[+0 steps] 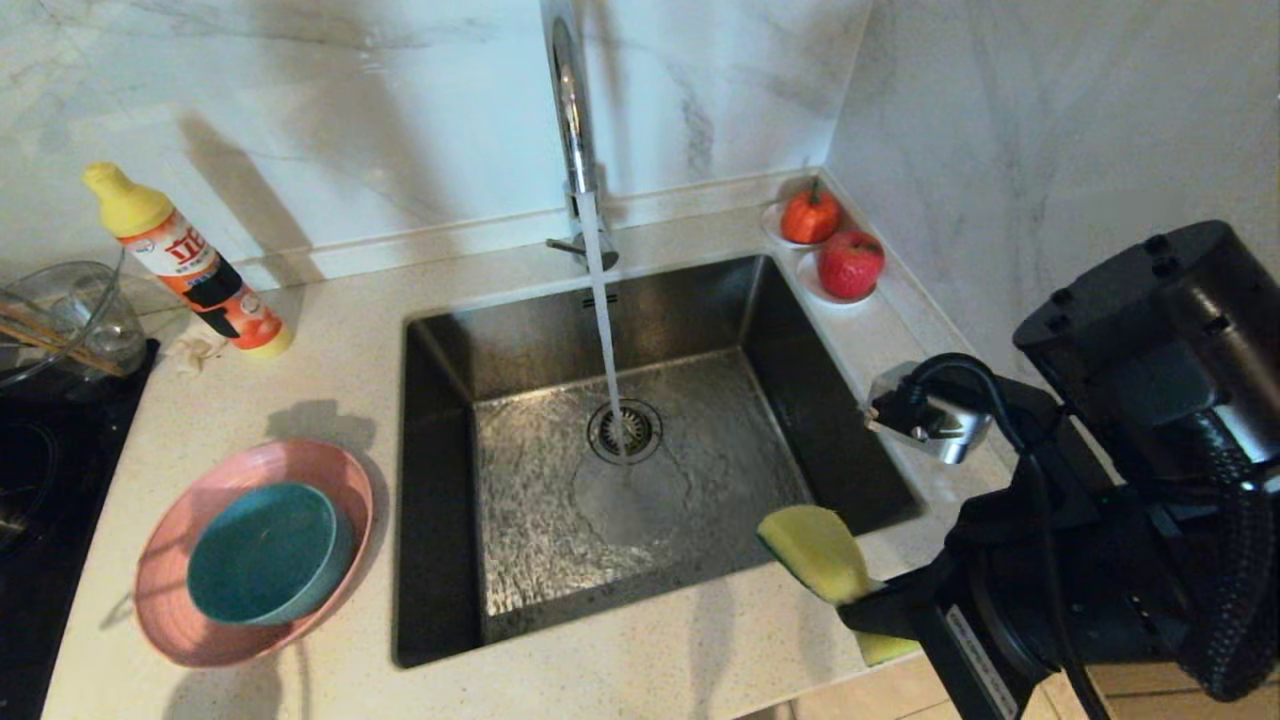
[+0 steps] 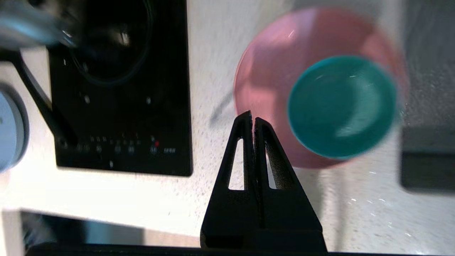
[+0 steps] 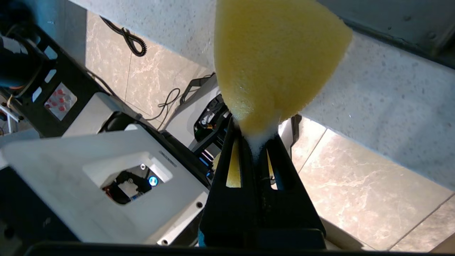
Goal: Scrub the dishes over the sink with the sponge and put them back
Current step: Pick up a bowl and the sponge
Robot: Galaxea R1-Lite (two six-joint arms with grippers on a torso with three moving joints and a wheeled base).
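Note:
A pink plate lies on the counter left of the sink, and a teal bowl sits in it. Water runs from the chrome faucet onto the drain. At the sink's front right corner my right gripper is shut on the yellow sponge; the right wrist view shows the sponge pinched around its middle with white foam at the fingertips. Above the counter, my left gripper is shut and empty, by the rim of the plate and near the bowl. Wooden chopsticks rest in the glass bowl.
A detergent bottle stands at the back left beside a clear glass bowl. A black hob borders the plate on the left. Two red fruits on small dishes sit in the back right corner. The counter's front edge is close.

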